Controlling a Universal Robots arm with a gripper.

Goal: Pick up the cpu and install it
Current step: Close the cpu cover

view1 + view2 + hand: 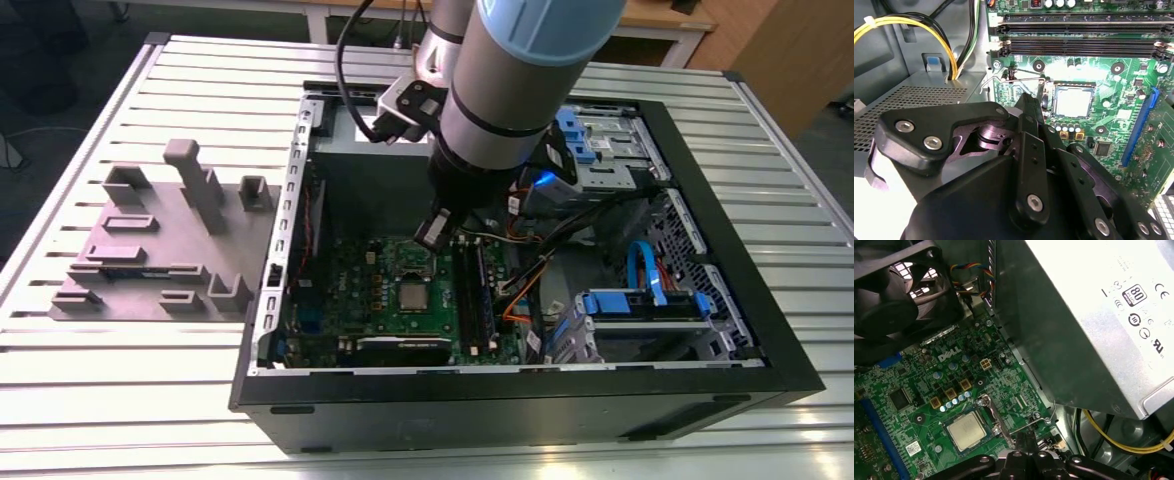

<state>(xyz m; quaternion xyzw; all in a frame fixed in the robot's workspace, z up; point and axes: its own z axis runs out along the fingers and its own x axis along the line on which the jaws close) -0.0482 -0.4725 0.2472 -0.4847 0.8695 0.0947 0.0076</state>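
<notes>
CPU [967, 430] lies flat in the socket on the green motherboard [914, 385] inside the open PC case [534, 395]; gripper [1030, 107] hovers just beside it, near the thin socket lever [1030, 424]. Fingers look drawn together with nothing between them. Risks, as I judge them: fingertips snagging that lever, or the chip sitting slightly skewed and pressing on socket contacts.

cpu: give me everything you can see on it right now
The cpu is a small flat square chip with a dull silver metal top, lying level in the socket on the green motherboard inside the open computer case. Both wrist views show it seated there, uncovered. The hand is above and beside it, not touching.
</notes>
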